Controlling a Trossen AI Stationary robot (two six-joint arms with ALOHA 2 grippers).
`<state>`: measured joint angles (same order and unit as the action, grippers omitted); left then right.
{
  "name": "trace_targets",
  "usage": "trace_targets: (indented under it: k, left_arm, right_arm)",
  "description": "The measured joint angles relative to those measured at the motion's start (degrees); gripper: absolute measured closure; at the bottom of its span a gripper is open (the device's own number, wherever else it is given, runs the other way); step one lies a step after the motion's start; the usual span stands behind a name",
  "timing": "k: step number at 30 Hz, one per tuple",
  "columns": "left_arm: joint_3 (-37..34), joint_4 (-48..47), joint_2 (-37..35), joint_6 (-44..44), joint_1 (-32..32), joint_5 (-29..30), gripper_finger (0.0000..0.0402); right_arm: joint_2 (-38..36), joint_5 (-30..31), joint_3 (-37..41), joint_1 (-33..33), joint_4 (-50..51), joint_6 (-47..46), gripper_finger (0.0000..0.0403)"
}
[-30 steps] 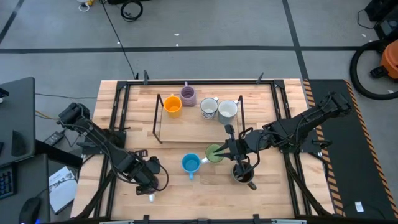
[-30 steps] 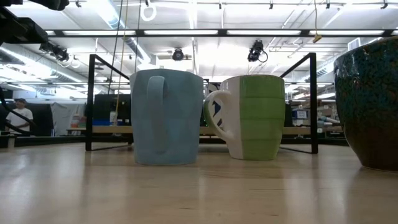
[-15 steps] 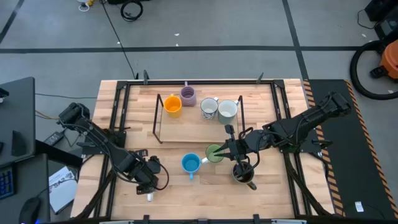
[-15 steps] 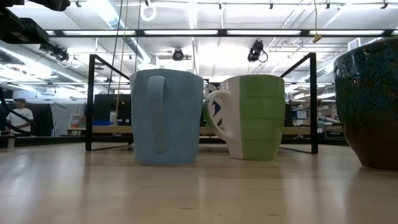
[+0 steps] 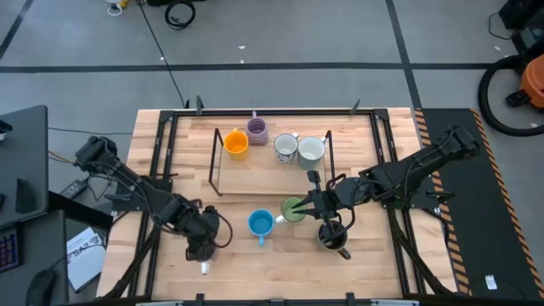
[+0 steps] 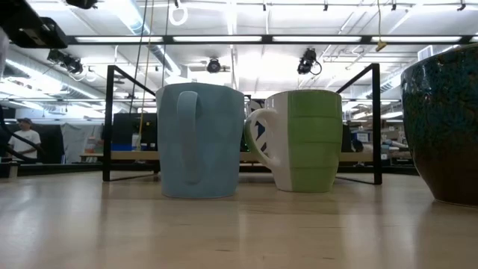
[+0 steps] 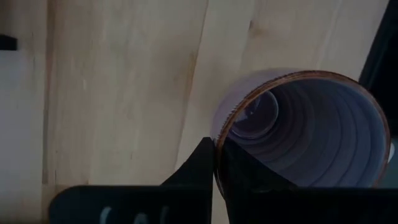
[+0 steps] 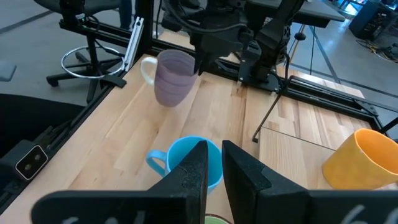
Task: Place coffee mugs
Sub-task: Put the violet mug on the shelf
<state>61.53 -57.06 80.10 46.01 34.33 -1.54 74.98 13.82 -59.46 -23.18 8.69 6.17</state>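
Note:
My left gripper [image 5: 204, 242] hangs over the table's near left part, shut on a lavender mug [image 8: 174, 78] that it hides in the high view. My right gripper [image 5: 297, 206] sits over the green mug [image 5: 293, 210], its fingers nearly together. The green mug [image 6: 306, 142] stands on its base beside the blue mug [image 5: 261, 223], and the dark brown mug [image 5: 333, 238] stands to their right. On the black wire rack [image 5: 217, 161] stand an orange mug [image 5: 236, 144], a second lavender mug [image 5: 257, 131], a patterned white mug [image 5: 286, 148] and a pale white-grey mug [image 5: 311, 150]. My left gripper pinches the lavender mug's rim [image 7: 219, 134], one finger [image 7: 199, 165] outside the wall and one [image 7: 239, 171] inside. It comes from above, pointing down. The mug hangs upright below it, its handle [image 8: 147, 68] turned away from the fingers, and looks lifted off the table. My right gripper hovers well above the green mug, reaching in from the table's right side, slanting down. A strip of green [image 8: 214, 219] shows far back between its fingers. The fingers themselves are empty. The mug stands upright on the table.
The rack stands at the far middle and has free room in front of its mugs. Black frame rails run along the table's left, right and far sides. A person stands far off in the room behind the table [image 6: 22, 142].
My left gripper has risen and moved a little toward the table's right, carrying the lavender mug with it. The right arm and the other mugs have kept still.

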Motion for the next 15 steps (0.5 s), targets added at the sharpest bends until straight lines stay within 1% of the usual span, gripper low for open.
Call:
trace_targets:
  k: [2, 5, 11, 15]
  left_arm:
    - [1.1, -1.1, -0.1, -1.0, -1.4, -0.6, 0.0385]
    - [4.6, -3.7, -0.1, -3.7, -3.5, -0.4, 0.0385]
    - [12.0, -9.5, -0.1, -10.4, -8.7, 2.2, 0.0385]
    - [14.8, -10.7, -0.2, -15.4, -13.2, 2.4, 0.0385]
  right_arm:
    - [0.0, 0.0, 0.0, 0.0, 0.0, 0.0, 0.0351]
    - [0.0, 0.0, 0.0, 0.0, 0.0, 0.0, 0.0351]
    - [0.0, 0.0, 0.0, 0.0, 0.0, 0.0, 0.0351]
    - [0.0, 0.0, 0.0, 0.0, 0.0, 0.0, 0.0351]
